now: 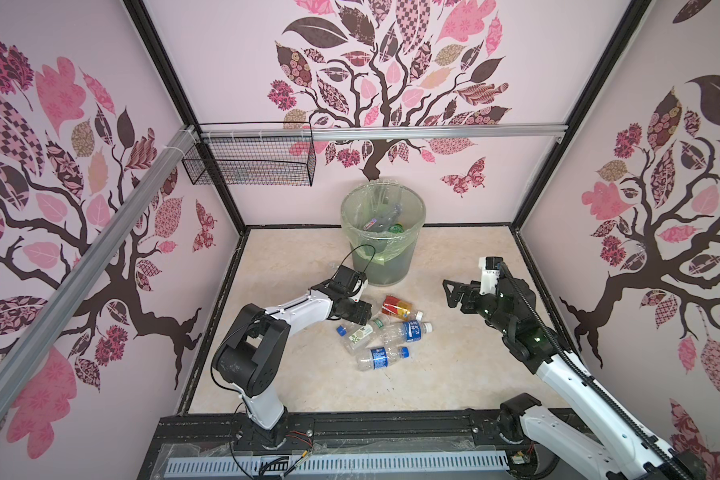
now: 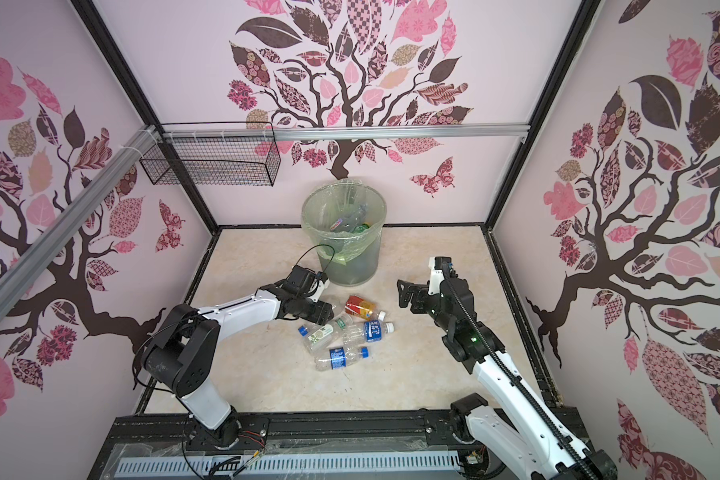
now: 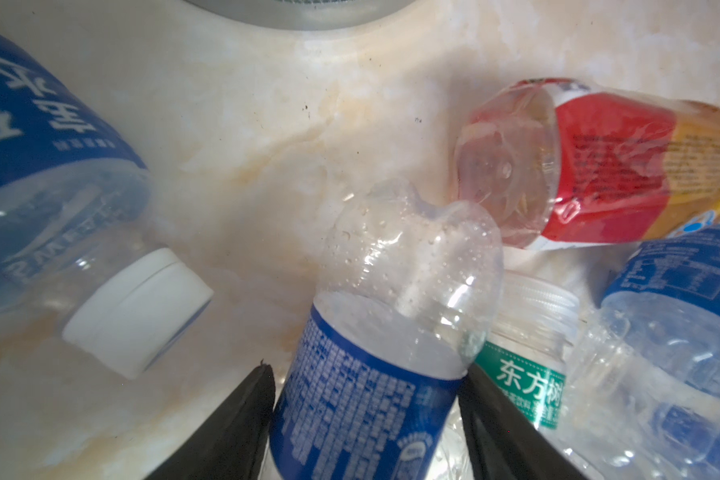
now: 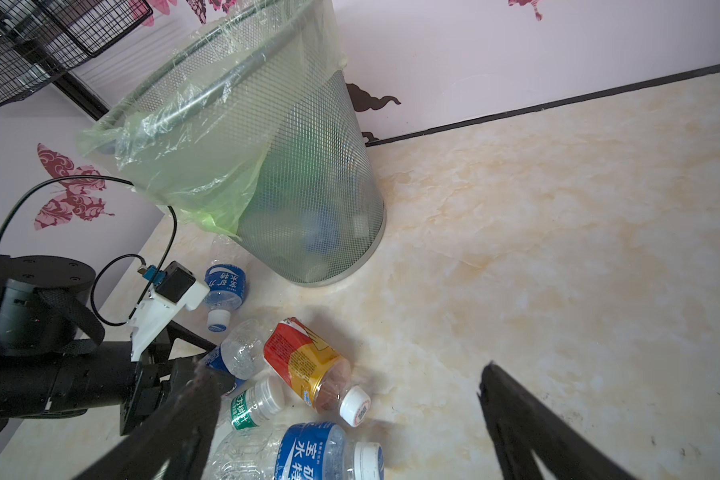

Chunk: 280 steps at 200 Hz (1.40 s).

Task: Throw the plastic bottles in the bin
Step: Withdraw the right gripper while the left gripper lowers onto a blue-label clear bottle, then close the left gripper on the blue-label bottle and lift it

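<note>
Left wrist view: the left gripper (image 3: 366,370) has its jaws either side of a blue-labelled bottle (image 3: 395,266) lying on the floor (image 3: 225,124). Both fingers (image 3: 242,419) are close against the label; whether they already pinch it I cannot tell. A green-label bottle (image 3: 524,374) lies touching it on one side, and the red bottle (image 3: 607,166) sits just past its far end. So the grip wants to be square on the label, firm without crushing, and the lift straight up so the neighbours are not dragged along. The bin (image 1: 385,262) stands beyond the pile (image 1: 395,332), with several bottles (image 1: 385,224) inside. It is tall, so I would raise the catch well above it before letting go. The right gripper (image 1: 450,294) hangs empty, jaws wide apart, right of the pile; best kept there.
</note>
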{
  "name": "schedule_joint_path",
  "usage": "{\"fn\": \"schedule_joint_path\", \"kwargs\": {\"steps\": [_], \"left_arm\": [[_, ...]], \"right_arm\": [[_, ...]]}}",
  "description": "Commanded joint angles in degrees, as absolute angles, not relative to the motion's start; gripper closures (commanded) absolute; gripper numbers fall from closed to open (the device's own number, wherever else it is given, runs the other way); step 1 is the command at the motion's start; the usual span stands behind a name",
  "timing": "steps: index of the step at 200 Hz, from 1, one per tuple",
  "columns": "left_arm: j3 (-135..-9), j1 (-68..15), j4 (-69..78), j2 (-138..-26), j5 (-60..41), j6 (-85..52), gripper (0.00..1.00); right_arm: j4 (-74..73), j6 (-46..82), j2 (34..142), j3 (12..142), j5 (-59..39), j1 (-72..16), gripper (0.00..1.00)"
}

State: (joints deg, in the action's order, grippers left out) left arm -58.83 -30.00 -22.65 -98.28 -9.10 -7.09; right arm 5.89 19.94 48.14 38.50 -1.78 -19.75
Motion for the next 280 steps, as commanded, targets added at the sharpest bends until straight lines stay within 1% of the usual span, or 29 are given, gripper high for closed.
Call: {"fn": "schedule_joint_path", "kwargs": {"steps": [1,35,77,104,137,154,183,216,258,280], "left_arm": [[-58.61,-30.06,-22.34,-98.81,-10.0,-6.33,0.27],[-58.96,-30.09,-22.83,-99.65,-8.5,-6.49,0.25],[-59.51,-30.13,-23.47,-101.13,-7.56,-6.46,0.27],[-60.2,-30.15,-24.17,-101.77,-7.04,-6.27,0.32],[-59.77,-30.15,-23.84,-100.54,-6.29,-6.33,0.43],[-59.39,-30.12,-23.64,-98.95,-5.66,-6.17,0.44],[-59.13,-30.14,-24.26,-95.16,-3.75,-6.2,0.45],[-59.69,-30.1,-26.35,-88.2,-1.7,-6.54,0.46],[-58.09,-30.14,-26.81,-75.84,-1.67,-7.46,0.46],[-55.8,-29.96,-26.09,-68.11,0.19,-8.53,0.46]], "right_arm": [[5.45,20.74,47.11,38.23,-2.07,-19.67,0.0],[5.71,20.92,46.77,38.32,-1.98,-19.62,0.0],[6.06,21.09,45.75,38.23,-1.14,-19.69,0.0],[6.24,21.09,45.53,38.23,-0.92,-19.67,0.01],[6.24,21.18,45.35,38.16,-0.71,-19.67,0.01],[6.24,21.2,45.35,38.14,-0.61,-19.69,0.0],[6.33,21.01,45.36,37.98,-0.45,-19.69,0.0],[7.03,20.72,44.94,37.53,-0.09,-19.65,0.0],[7.51,21.01,44.91,37.27,-0.76,-19.64,0.0],[7.89,21.05,44.75,37.09,-0.87,-19.68,0.0]]}}
